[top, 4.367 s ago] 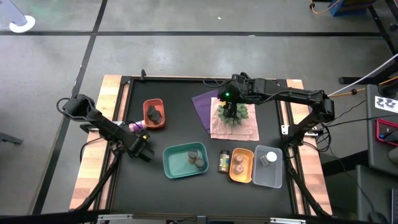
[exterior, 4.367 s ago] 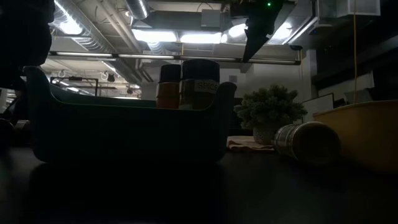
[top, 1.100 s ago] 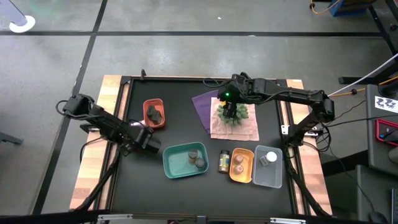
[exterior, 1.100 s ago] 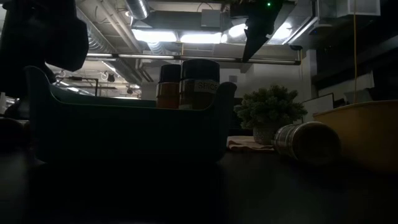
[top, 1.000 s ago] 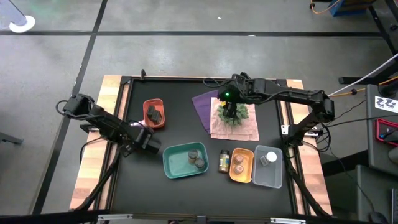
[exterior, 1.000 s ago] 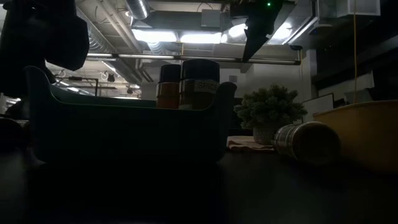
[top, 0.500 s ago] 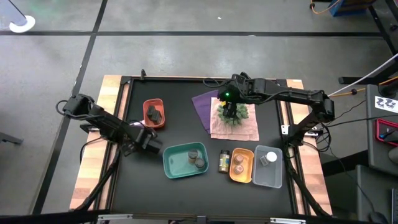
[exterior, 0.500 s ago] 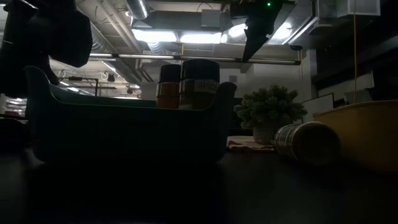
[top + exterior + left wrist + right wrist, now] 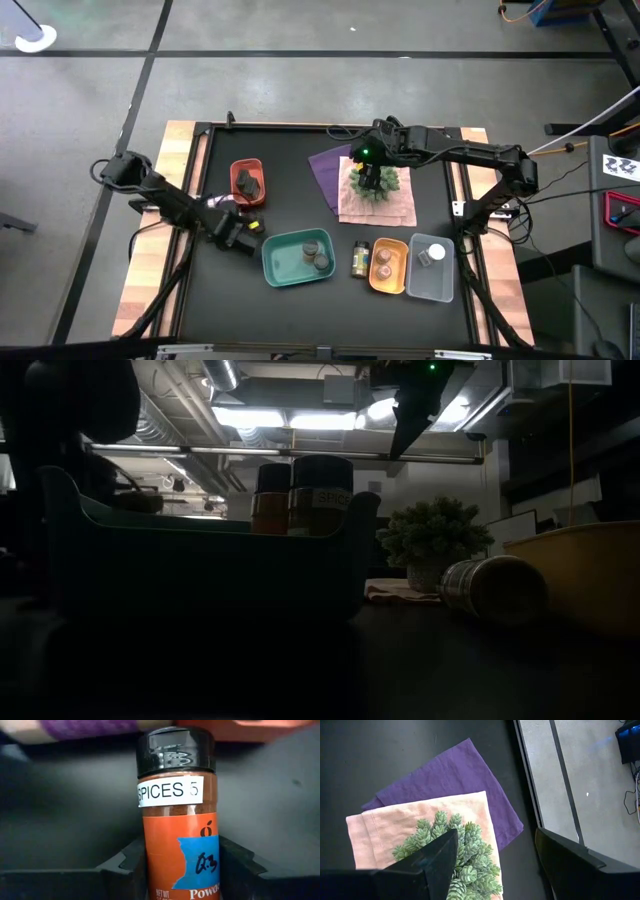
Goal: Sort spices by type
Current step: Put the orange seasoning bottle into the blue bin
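Observation:
My left gripper [image 9: 243,232] stands just left of the teal tray [image 9: 275,262], shut on a spice jar [image 9: 176,815] that has a black cap, brown powder and a white label reading "SPICES 5". Two grey-topped jars [image 9: 316,253] stand in the teal tray. Dark lumps [image 9: 248,181] lie in the red tray [image 9: 246,198]. One jar [image 9: 360,259] lies on its side on the table. The orange tray [image 9: 388,282] holds two more jars, and the clear tray [image 9: 431,287] holds a white-capped one [image 9: 437,251]. My right gripper [image 9: 495,870] hangs open above the green plant [image 9: 373,180]. My left gripper pinches the jar's labelled body [image 9: 167,870] between its two fingers [image 9: 125,870], one on each side. The jar lies along the fingers with its black cap [image 9: 175,750] pointing away from the wrist. Whether the jar rests on the table, I cannot tell.
The plant stands on a pink cloth [image 9: 395,207] laid over a purple cloth [image 9: 328,170] at the far middle. The teal, orange and clear trays line the near half of the black table. Bare tabletop shows in front of the teal tray and at the far left.
My left gripper has moved a little toward the table's right and near edges, closer to the teal tray's left wall. My right arm has kept still.

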Action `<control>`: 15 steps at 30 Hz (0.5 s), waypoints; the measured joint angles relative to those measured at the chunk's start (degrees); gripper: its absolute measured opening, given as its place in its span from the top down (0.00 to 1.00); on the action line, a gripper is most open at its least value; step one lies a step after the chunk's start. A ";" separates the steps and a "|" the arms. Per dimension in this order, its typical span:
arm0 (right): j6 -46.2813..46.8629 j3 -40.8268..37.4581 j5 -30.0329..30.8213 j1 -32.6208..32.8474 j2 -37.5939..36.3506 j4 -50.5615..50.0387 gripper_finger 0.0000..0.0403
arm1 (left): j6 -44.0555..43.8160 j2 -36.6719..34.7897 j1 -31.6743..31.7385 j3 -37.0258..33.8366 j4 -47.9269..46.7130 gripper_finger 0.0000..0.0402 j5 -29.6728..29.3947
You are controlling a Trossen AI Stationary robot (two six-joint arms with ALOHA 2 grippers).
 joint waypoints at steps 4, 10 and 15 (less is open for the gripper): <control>0.01 0.00 0.00 0.02 0.00 0.00 0.34 | 1.67 0.04 -1.49 -0.02 0.36 0.58 -1.21; 0.00 0.00 -0.01 0.00 0.00 0.01 0.34 | 1.60 0.09 -3.30 -0.08 0.20 0.58 -3.40; 0.00 0.00 0.00 0.01 0.00 0.02 0.34 | 1.95 0.09 -4.25 -0.11 0.73 0.58 -3.67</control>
